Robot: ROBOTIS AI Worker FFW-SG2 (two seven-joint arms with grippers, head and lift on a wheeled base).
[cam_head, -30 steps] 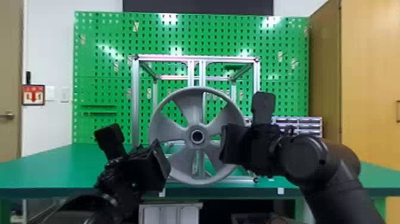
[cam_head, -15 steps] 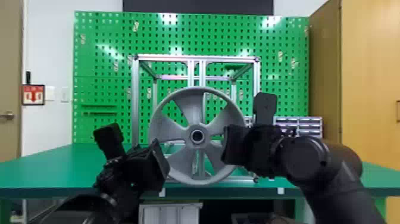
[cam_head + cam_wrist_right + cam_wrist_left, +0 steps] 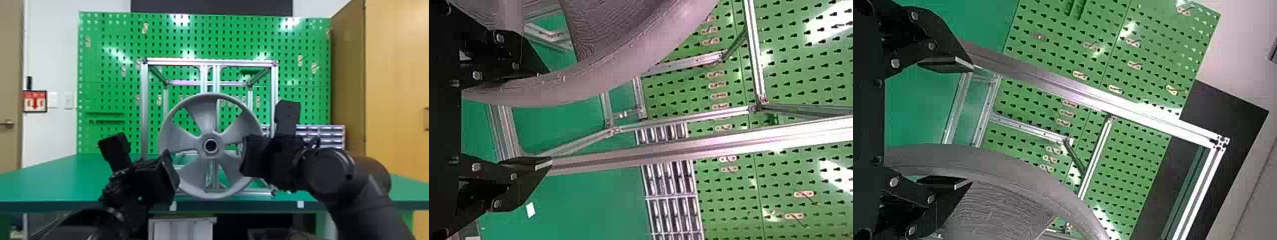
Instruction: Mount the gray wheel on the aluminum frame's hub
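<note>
Head view: open right end effector (image 3: 549, 120) edged outward, left end effector (image 3: 971, 125) open; between them, wheel (image 3: 207, 118) stayed, frame (image 3: 144, 108) probably supporting it.

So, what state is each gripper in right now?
Left gripper: open, fingers apart around the wheel's rim.
Right gripper: open, likewise around the rim.

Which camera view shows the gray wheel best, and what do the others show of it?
The head view: there the gray wheel faces the camera, hub and spokes plain. Both wrist views show a curved stretch of rim.
</note>
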